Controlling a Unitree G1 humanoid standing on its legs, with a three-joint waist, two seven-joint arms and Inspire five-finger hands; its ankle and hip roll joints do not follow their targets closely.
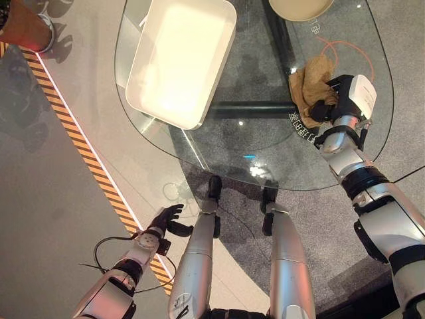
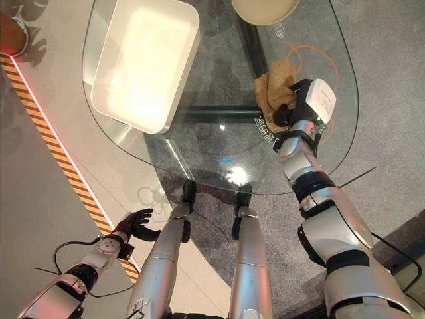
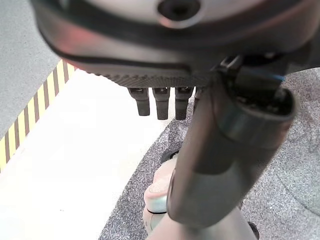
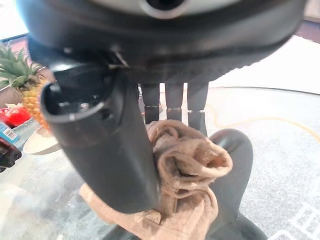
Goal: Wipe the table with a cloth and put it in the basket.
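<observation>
The right hand [image 1: 332,106] sits at the right of the frame on the glass worktop [image 1: 265,153], its fingers and thumb curled round a bunched tan cloth [image 1: 309,83]; the right wrist view shows the cloth [image 4: 187,165] gathered into folds between thumb and fingers, with a loose tail trailing onto the glass. The white basket [image 1: 179,60] stands at the upper left of the frame, well apart from the cloth. A beige dish [image 1: 300,6] shows at the top edge, near the cloth. The left hand [image 1: 166,219] hangs at the lower left, off the worktop, fingers relaxed and holding nothing.

The main risk, as I judge it, is the grip: only part of the cloth is pinched, so a wiping stroke could drag the free tail out, or the bundle could slip on the carry across to the basket. A stroke toward the top of the frame might also nudge the dish. The smooth glass gives the cloth little friction, so it may skate rather than wipe
</observation>
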